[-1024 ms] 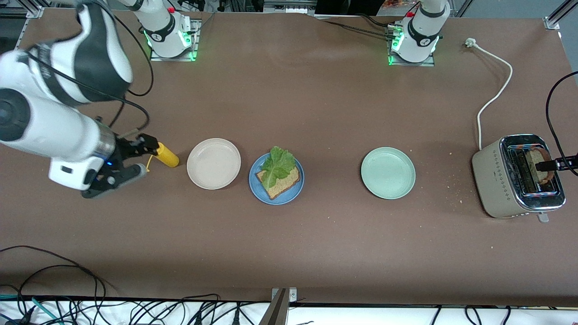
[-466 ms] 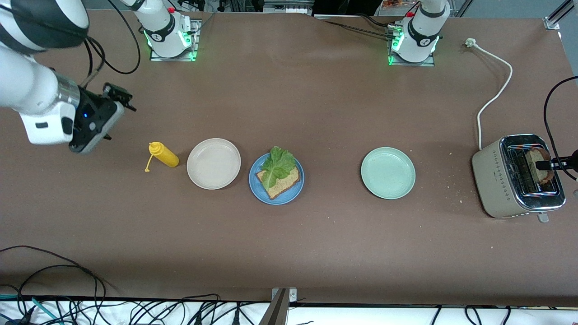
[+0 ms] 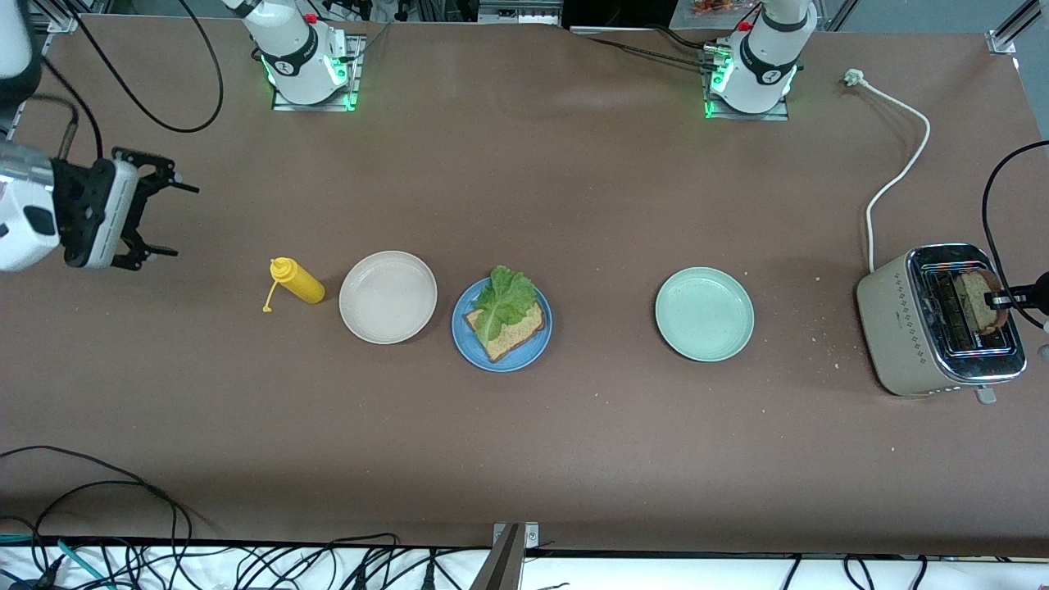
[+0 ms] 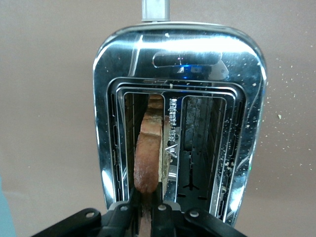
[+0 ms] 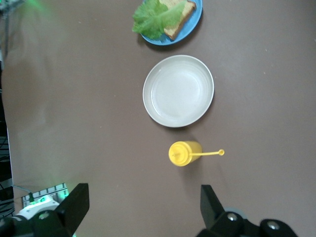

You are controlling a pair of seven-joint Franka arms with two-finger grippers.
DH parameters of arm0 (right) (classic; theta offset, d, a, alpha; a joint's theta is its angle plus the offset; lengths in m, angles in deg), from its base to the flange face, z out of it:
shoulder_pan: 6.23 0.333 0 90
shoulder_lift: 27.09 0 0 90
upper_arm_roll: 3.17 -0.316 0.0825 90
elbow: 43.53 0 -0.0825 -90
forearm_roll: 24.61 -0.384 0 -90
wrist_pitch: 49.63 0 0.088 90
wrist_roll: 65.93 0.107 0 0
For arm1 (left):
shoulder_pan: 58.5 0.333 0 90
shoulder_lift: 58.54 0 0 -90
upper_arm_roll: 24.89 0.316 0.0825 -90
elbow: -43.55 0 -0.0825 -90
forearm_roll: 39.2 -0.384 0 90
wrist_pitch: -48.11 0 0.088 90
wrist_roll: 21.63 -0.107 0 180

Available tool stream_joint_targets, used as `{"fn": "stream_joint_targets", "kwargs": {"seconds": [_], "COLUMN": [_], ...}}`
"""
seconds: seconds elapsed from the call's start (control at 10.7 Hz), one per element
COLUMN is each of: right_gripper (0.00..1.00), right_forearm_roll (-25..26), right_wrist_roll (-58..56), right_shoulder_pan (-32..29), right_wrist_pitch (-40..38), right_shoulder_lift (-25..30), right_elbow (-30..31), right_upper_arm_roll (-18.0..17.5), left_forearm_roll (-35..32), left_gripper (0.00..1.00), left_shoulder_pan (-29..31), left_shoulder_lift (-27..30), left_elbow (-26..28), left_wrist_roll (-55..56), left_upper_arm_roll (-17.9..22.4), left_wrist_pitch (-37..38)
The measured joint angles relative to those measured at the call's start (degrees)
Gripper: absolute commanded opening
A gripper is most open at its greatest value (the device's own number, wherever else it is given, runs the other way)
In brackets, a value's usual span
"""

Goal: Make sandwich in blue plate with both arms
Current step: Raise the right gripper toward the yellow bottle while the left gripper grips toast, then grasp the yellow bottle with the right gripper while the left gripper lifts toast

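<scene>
The blue plate [image 3: 524,360] holds one brown bread slice [image 3: 515,336] with a green lettuce leaf [image 3: 501,299] on top. A second bread slice [image 3: 975,299] stands in a slot of the toaster [image 3: 901,328] at the left arm's end. My left gripper [image 3: 1001,301] is shut on that slice's top edge. The left wrist view shows the slice [image 4: 148,148] pinched in the left gripper [image 4: 146,207]. My right gripper [image 3: 168,220] hangs open and empty over bare table at the right arm's end. In the right wrist view the right gripper [image 5: 143,202] stands wide, with the blue plate [image 5: 190,29] farther off.
A yellow squeeze bottle [image 3: 297,280] and a beige plate [image 3: 388,297] sit beside the blue plate, toward the right arm's end. A pale green plate [image 3: 704,314] lies between the blue plate and the toaster. A white power cord [image 3: 901,172] runs from the toaster. Crumbs lie near it.
My right arm has drawn back from the yellow bottle toward its end of the table. My left gripper has closed on the bread slice in the toaster.
</scene>
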Motion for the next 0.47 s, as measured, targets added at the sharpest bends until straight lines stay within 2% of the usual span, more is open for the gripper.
{"fn": "stream_joint_targets", "kwargs": {"seconds": [0.19, 0.47], "right_gripper": [1.00, 1.00], "right_forearm_roll": [-6.52, -12.02], "right_wrist_roll": [-11.95, -26.97], "right_shoulder_pan": [-0.88, -4.42], "right_wrist_pitch": [0.73, 2.55], "right_shoulder_lift": [-6.03, -15.01], "right_elbow": [0.07, -0.12], "right_upper_arm_roll": [3.86, 4.98], "left_forearm_roll": [0.00, 0.00], "left_gripper": [0.00, 0.00], "left_shoulder_pan": [-0.10, -0.22], "left_shoulder_lift": [0.24, 2.83], "left_elbow": [-0.75, -2.35], "left_wrist_roll": [0.00, 0.00], "left_upper_arm_roll": [-0.25, -0.74], "left_wrist_pitch": [0.71, 3.88]}}
